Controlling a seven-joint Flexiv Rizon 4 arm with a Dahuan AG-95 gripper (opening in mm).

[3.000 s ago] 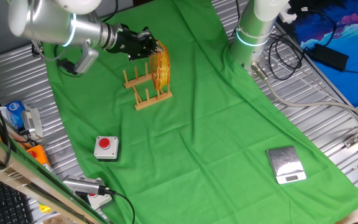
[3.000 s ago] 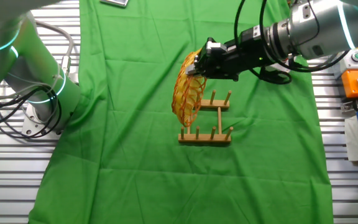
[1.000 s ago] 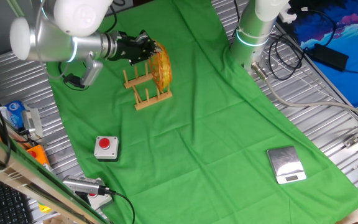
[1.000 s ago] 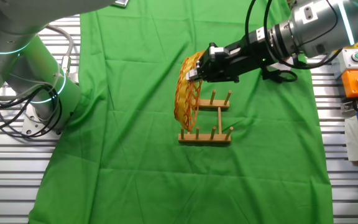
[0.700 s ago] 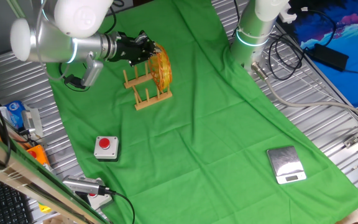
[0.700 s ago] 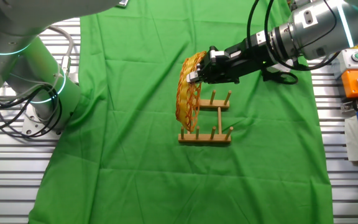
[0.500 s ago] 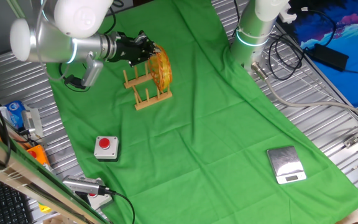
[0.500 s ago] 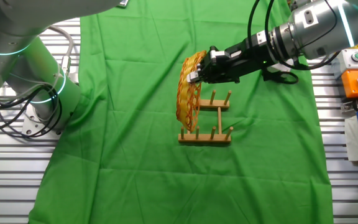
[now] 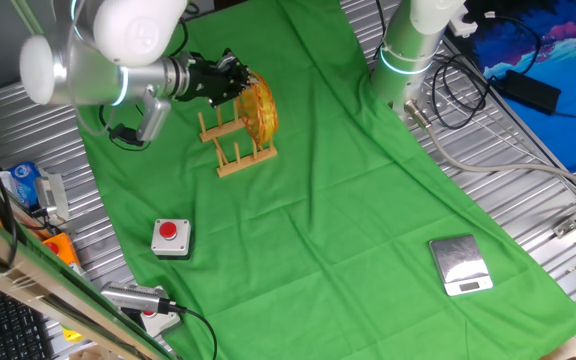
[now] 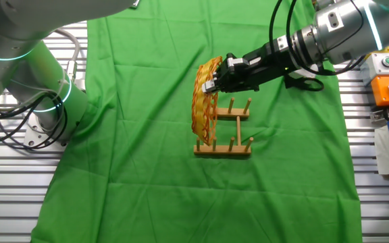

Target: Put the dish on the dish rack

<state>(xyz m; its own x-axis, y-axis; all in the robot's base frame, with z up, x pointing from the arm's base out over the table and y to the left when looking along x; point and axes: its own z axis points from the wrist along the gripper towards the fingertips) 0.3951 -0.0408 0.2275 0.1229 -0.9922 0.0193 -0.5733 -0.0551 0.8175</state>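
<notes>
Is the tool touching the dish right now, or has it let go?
Touching. In the other fixed view the tool is closed on the top rim of the dish, which stands on edge at the end of the dish rack.

A dish (image 10: 204,101) stands on edge at the left end of a dish rack (image 10: 229,132), seemingly between its end pegs. A gripper (image 10: 212,80) reaches in from the right to the dish's top rim. All sit on a cloth-covered table (image 10: 147,175).
</notes>
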